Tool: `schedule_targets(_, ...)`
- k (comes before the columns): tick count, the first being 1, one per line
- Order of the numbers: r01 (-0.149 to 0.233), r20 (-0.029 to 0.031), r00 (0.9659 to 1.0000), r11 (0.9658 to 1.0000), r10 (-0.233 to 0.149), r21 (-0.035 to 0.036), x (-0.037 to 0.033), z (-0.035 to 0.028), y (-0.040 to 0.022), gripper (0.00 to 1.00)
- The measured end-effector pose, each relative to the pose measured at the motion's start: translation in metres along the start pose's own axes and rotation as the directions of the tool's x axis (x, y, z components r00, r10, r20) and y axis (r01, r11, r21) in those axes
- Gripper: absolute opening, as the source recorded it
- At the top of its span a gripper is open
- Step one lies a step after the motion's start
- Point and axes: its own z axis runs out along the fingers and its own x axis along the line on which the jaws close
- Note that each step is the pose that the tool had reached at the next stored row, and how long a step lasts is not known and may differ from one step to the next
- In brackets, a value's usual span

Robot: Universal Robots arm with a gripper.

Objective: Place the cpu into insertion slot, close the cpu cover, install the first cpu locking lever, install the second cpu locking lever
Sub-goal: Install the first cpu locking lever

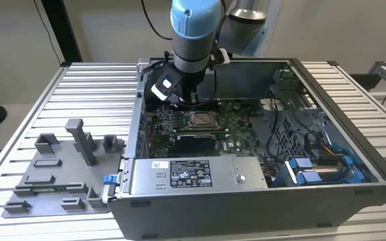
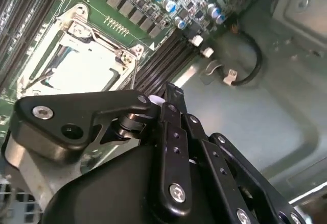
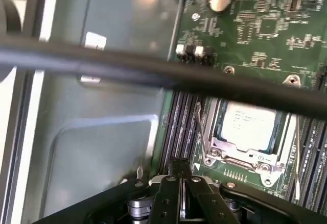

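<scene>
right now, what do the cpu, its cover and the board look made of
cpu: bare metal top, pale matte silver, glaring white under light. cpu cover: thin stamped metal, probably steel, shiny edges. circuit board: green laminate, likely fibreglass, fine pale print.

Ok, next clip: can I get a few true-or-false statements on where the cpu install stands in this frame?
1. The cpu sits in the insertion slot. True.
2. The gripper grips the cpu. False: it is shut on nothing, and its tip is beside the slot.
3. The cpu cover lies down around the cpu. True.
4. The grey fixture tray lies at the exterior view's right of the computer case. False: it lies at that view's left.
5. The case rests on a wooden table. False: the table is ribbed metal.
</scene>
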Motion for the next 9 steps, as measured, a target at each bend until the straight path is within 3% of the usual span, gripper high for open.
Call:
schedule_targets(2, 0.034, -0.0027, 0.9994, 0.9994, -0.034, 0.0122, 0.0000, 0.0000, 0.0000, 0.00)
schedule_targets(5, 0.088, -0.0063, 0.9961, 0.9957, -0.088, 0.0262, 0.0000, 0.0000, 0.0000, 0.00)
schedule_targets(9, 0.160, -0.0117, 0.9871, 0.9862, -0.160, 0.0420, 0.0000, 0.0000, 0.0000, 0.00)
